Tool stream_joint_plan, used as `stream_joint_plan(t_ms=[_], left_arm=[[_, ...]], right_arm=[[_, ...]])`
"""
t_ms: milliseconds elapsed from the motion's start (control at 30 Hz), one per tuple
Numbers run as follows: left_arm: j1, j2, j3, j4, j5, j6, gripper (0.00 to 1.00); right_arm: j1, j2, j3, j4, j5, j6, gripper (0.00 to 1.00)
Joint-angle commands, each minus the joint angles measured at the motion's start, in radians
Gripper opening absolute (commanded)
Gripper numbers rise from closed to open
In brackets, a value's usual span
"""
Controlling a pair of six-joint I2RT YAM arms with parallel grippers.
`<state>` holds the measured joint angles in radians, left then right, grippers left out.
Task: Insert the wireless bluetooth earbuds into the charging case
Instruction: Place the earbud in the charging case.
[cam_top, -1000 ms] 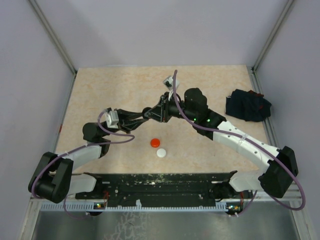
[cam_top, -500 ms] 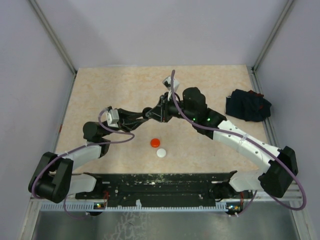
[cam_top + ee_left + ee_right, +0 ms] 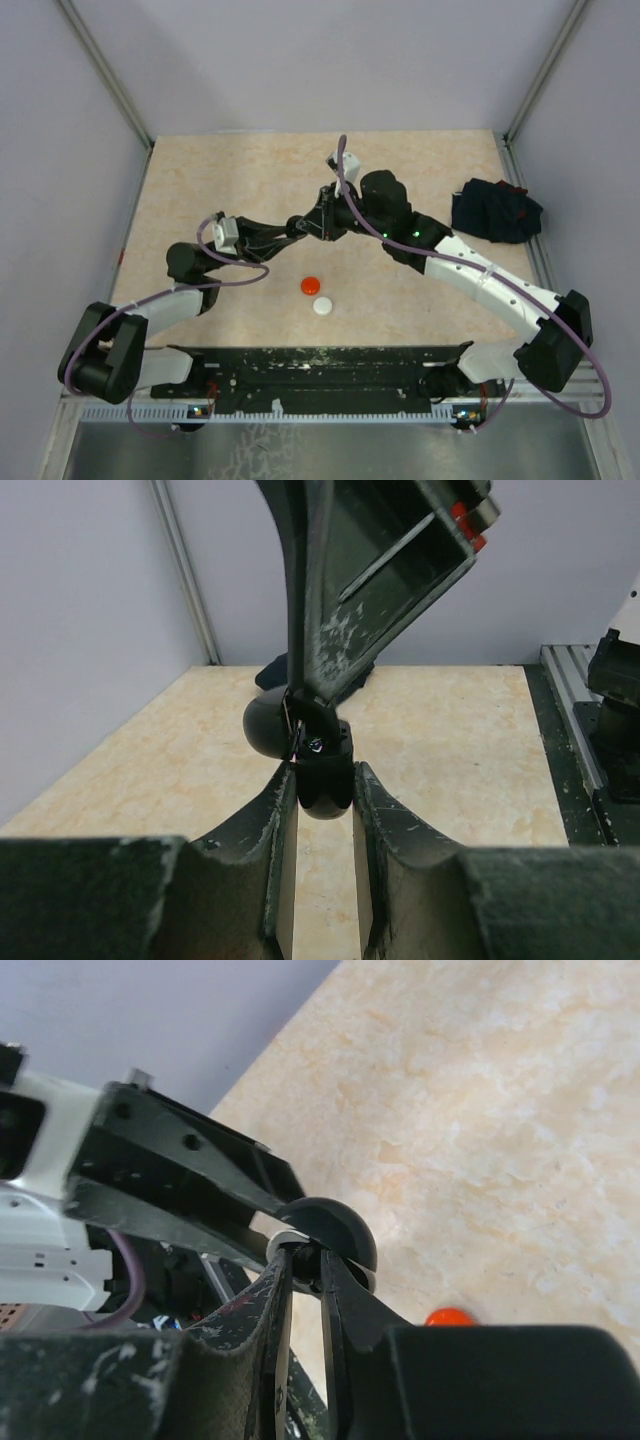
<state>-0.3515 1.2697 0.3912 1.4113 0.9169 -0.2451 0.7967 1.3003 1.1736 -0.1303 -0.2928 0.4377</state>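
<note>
My left gripper is shut on a round black charging case, held above the table with its lid hanging open. My right gripper reaches the case from the right, nearly level. Its fingers are closed on a small black earbud at the case's opening. The domed case lid shows just behind the tips. The other earbuds are out of view.
A red disc and a white disc lie on the table in front of the grippers. A dark navy cloth bundle sits at the right edge. Metal frame posts stand at the far corners.
The right wrist has shifted slightly left and away from the bases, staying at the case. The left arm has barely moved.
</note>
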Motion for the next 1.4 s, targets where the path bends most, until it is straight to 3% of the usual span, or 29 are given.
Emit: stream_joint_plan(t_ms=[0,367,600,1367], left_arm=[[-0.006,-0.045,0.021,0.078,0.036,0.033,0.00],[-0.018,-0.057,0.007,0.039,0.001,0.084,0.00],[-0.018,-0.045,-0.001,0.033,-0.026,0.076,0.00],[-0.019,0.035,0.017,0.179,0.081,-0.087,0.00]], right_arm=[[-0.005,0.038,0.031,-0.097,0.112,-0.022,0.12],[-0.005,0.040,0.025,-0.069,0.088,-0.012,0.12],[-0.005,0.030,0.014,-0.005,0.013,-0.040,0.20],[-0.005,0.044,0.117,-0.041,-0.160,-0.271,0.28]])
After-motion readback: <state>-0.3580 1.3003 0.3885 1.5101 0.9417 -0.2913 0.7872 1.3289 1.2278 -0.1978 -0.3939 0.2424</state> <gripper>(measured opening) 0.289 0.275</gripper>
